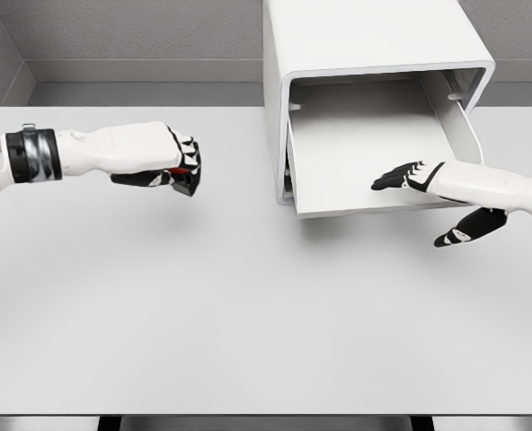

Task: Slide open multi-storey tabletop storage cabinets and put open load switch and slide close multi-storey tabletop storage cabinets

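A white storage cabinet (356, 45) stands at the back right of the table, its drawer (365, 153) pulled out toward me and showing a bare white floor. My right hand (419, 193) reaches in from the right over the drawer's front right corner, fingers spread flat above the drawer and thumb hanging below the front lip. My left hand (181, 166) hovers above the table at the left, curled around a small dark object with a red spot, the load switch (187, 176), mostly hidden by the fingers.
The white table (248, 314) stretches wide in front of the cabinet. Grey walls rise behind it and at the far left. The cabinet casts a shadow on the table below the drawer.
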### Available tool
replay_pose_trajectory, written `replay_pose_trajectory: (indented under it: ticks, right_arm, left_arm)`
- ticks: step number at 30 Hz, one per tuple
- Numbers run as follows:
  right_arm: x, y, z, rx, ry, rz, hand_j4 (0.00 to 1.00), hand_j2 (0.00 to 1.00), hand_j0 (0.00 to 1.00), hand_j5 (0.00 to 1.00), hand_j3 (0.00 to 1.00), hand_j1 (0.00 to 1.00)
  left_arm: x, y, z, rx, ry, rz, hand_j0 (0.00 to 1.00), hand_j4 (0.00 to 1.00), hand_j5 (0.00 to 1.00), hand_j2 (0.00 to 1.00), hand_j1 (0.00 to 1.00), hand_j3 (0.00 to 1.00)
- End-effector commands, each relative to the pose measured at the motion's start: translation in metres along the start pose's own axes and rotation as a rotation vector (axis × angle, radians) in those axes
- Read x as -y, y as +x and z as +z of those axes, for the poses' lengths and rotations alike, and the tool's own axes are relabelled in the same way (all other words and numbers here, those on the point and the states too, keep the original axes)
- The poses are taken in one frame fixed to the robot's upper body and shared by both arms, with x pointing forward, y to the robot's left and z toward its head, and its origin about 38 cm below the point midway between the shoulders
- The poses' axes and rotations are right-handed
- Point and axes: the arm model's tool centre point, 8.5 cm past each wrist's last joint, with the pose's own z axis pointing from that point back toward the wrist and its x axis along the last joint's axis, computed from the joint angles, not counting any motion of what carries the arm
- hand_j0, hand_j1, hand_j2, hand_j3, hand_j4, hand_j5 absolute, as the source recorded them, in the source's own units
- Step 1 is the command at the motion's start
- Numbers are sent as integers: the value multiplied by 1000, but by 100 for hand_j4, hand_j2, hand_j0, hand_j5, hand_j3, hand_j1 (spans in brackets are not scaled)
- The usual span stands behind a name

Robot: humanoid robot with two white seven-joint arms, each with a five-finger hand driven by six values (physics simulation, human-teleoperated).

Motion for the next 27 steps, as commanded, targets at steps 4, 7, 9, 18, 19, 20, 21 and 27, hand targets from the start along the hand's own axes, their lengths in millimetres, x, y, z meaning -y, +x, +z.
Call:
replay_pose_trajectory:
  ticks: [4, 7, 9, 18, 19, 20, 21, 27]
  right_arm:
    - [-5, 0, -4, 4, 12, -7, 100, 100, 100, 100, 100, 100]
    - [-6, 11, -5, 34, 21, 3, 100, 100, 100, 100, 100, 100]
    - [-5, 16, 3, 31, 28, 12, 100, 100, 100, 100, 100, 100]
    - [-10, 14, 20, -8, 31, -2, 100, 100, 100, 100, 100, 100]
    - [-10, 15, 21, -10, 31, -1, 100, 100, 100, 100, 100, 100]
    - [-10, 14, 24, -17, 14, -3, 100, 100, 100, 100, 100, 100]
    - [-8, 14, 28, -27, 6, 0, 100, 100, 100, 100, 100, 100]
    - [-21, 11, 33, -42, 29, -28, 100, 100, 100, 100, 100, 100]
  left_arm:
    - [-12, 7, -3, 22, 16, -20, 38, 38, 38, 38, 38, 38]
    - [-17, 8, -4, 26, 21, -31, 38, 38, 38, 38, 38, 38]
    - [-21, 9, -6, 35, 25, -38, 38, 38, 38, 38, 38, 38]
    - [-44, 20, -14, 72, 51, -85, 38, 38, 38, 38, 38, 38]
    - [-44, 21, -14, 77, 51, -86, 38, 38, 38, 38, 38, 38]
    - [-45, 24, -15, 86, 56, -82, 38, 38, 38, 38, 38, 38]
    - [-46, 24, -16, 89, 59, -80, 38, 38, 38, 38, 38, 38]
    - [-51, 38, -22, 135, 68, -92, 38, 38, 38, 38, 38, 38]
